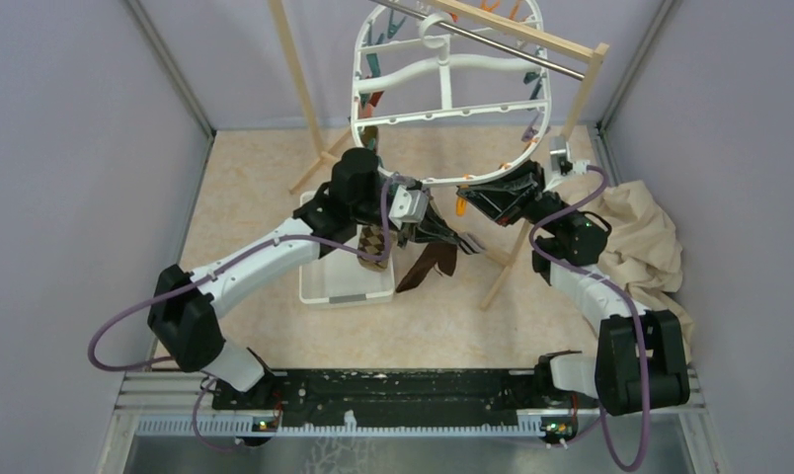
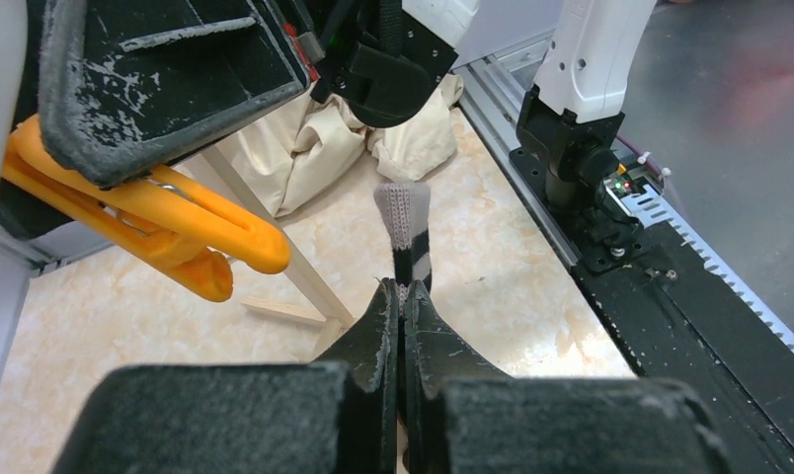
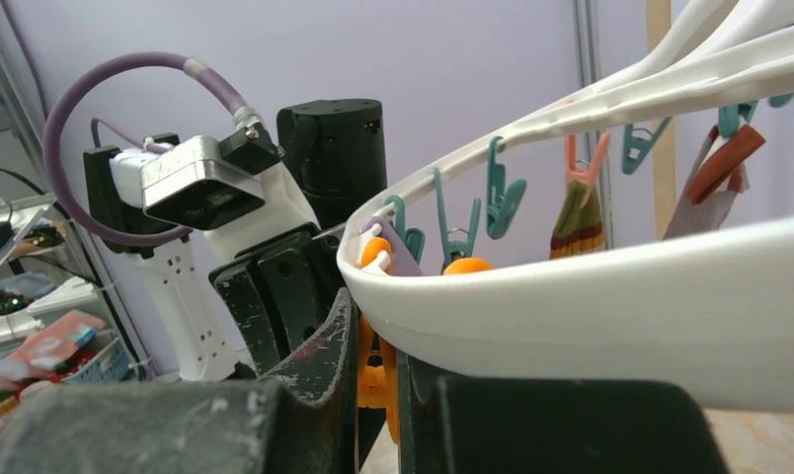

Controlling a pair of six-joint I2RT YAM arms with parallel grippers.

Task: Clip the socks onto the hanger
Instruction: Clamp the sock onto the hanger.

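edges: the near rim of the hanger (image 1: 442, 181) curves just above both claws; a slanted leg of the wooden rack (image 1: 500, 269) runs close beside the right arm; grey walls close in on either side.
open room: bare floor (image 1: 452, 331) lies between the hanger and the arm bases; a beige cloth (image 1: 642, 242) is heaped to the right of the hanger, against the wall.
arms: two, both stretched forward and bent inward, so the claws meet under the hanger's near rim, close together.
left claw (image 2: 403, 321): pinched together on a dark sock (image 2: 405, 222) with a grey toe, which sticks out past the fingertips, just below the hanger's rim.
right claw (image 3: 375, 341): clamped on one orange peg (image 3: 371, 373) that hangs from the hanger's near rim, a finger on each side of it.
socks counted: one in the left claw; one argyle sock (image 1: 374, 245) in the white bin (image 1: 339, 291) below and left of the hanger; one brown sock (image 1: 428, 267) under the left claw, held or lying i cannot tell; two clipped on the hanger's left side, a striped sock (image 3: 577, 222) and a red-and-white sock (image 3: 714, 173).
pegs counted: at least five teal pegs (image 3: 502, 188) plainly seen along the rim, and one purple peg (image 3: 398, 259) beside the clamped orange one.
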